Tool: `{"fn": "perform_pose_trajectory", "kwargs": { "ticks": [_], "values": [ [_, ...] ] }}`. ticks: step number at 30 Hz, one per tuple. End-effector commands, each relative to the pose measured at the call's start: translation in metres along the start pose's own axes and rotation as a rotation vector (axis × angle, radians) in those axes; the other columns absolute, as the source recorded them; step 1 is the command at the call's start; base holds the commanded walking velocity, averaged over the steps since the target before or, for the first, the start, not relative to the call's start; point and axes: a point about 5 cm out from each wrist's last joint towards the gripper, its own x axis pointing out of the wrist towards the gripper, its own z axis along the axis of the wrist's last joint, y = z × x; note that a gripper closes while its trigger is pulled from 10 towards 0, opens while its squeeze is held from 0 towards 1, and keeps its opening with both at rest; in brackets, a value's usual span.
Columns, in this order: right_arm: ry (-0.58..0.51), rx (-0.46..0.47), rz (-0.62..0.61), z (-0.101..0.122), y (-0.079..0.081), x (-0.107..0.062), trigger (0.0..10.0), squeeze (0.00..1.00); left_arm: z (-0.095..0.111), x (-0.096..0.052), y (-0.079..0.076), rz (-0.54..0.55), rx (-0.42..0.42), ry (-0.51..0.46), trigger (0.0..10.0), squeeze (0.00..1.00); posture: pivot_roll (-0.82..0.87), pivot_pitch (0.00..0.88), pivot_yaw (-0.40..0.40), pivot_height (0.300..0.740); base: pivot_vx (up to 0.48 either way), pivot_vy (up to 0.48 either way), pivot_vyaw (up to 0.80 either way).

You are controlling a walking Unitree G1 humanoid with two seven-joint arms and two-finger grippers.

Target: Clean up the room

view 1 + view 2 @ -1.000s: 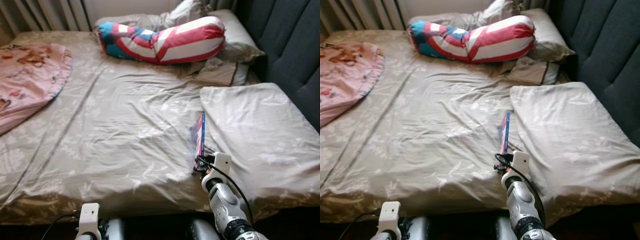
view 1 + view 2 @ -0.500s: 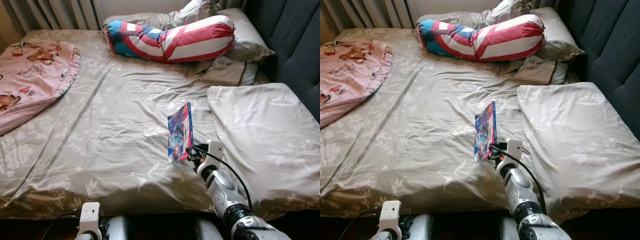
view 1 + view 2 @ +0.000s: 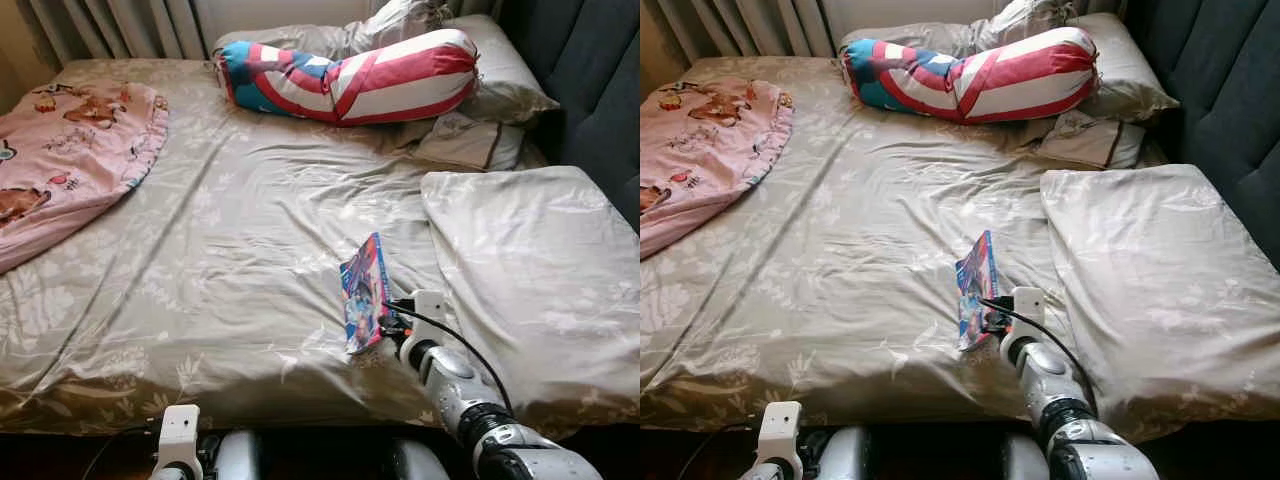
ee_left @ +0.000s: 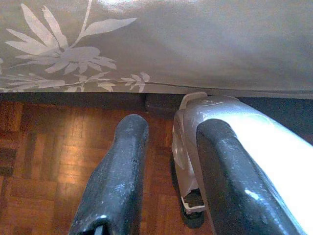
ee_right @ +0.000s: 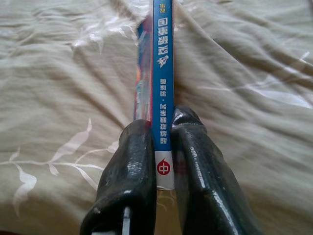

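While clamped in right claw (image 5: 164, 161) — book (image 3: 364, 294) above bed (image 3: 230, 250)

There was one thin book (image 3: 364, 293), one striped bolster (image 3: 350, 78), three beige pillows (image 3: 535, 262), one pink blanket (image 3: 70, 150) and two grippers, right (image 5: 164, 161) and left (image 4: 166, 186)

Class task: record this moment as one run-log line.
right gripper: shut on book, held above bed sheet | left gripper: idle, low by bed edge | pillow: beside book
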Motion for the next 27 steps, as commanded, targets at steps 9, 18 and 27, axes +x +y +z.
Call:
{"fn": "perform_pose_trajectory", "kwargs": {
  "ticks": [9, 18, 27],
  "values": [
    [0.043, -0.056, -0.122, -0.007, -0.014, -0.004, 10.0, 0.0, -0.014, -0.004, 0.002, -0.019, 0.045, 0.058, 10.0, 0.0, 0.0, 0.093, -0.001, 0.613, 0.0, 0.0, 0.0],
    [0.014, -0.052, -0.22, -0.002, -0.027, -0.007, 10.0, 0.0, -0.014, -0.004, 0.003, -0.016, 0.05, 0.064, 10.0, 0.0, 0.0, 0.096, 0.001, 0.613, 0.0, 0.0, 0.0],
    [0.002, -0.044, -0.253, -0.001, -0.03, -0.008, 10.0, 0.0, -0.014, -0.004, 0.004, -0.016, 0.055, 0.065, 10.0, 0.0, 0.0, 0.097, 0.002, 0.613, 0.0, 0.0, 0.0]
  ]
}}
